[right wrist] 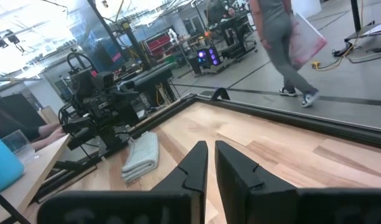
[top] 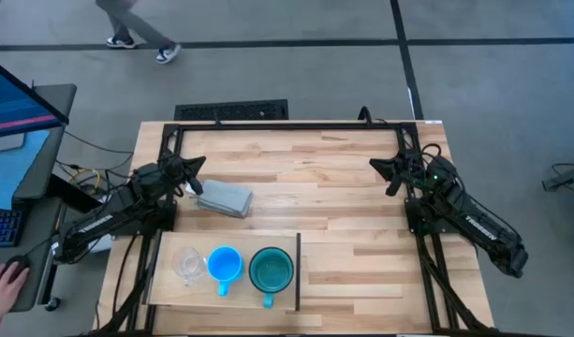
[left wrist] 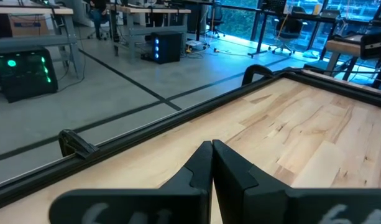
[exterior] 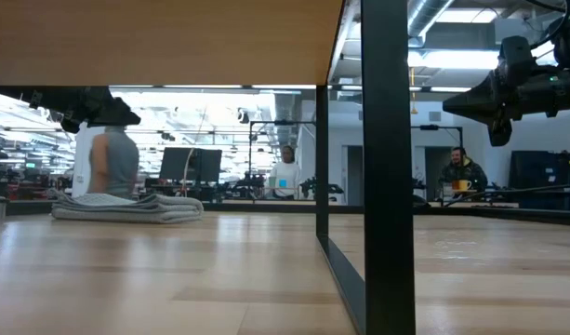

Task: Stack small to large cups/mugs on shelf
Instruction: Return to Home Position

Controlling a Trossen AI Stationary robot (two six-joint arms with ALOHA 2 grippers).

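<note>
Standing cups (top: 225,264), left end effector (top: 201,165) apart

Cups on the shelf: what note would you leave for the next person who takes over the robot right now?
Left gripper: shut, empty, over the table's left side, beside the grey folded cloth.
Right gripper: slightly open, empty, over the table's right side.
Light-wood shelf board: holds one row, the small clear cup, then the bright-blue handled mug, then the larger teal-green handled mug.
Done: all three stand on the shelf, small to large.
Left: probably only parking the arms; neither gripper is near the cups.
</note>
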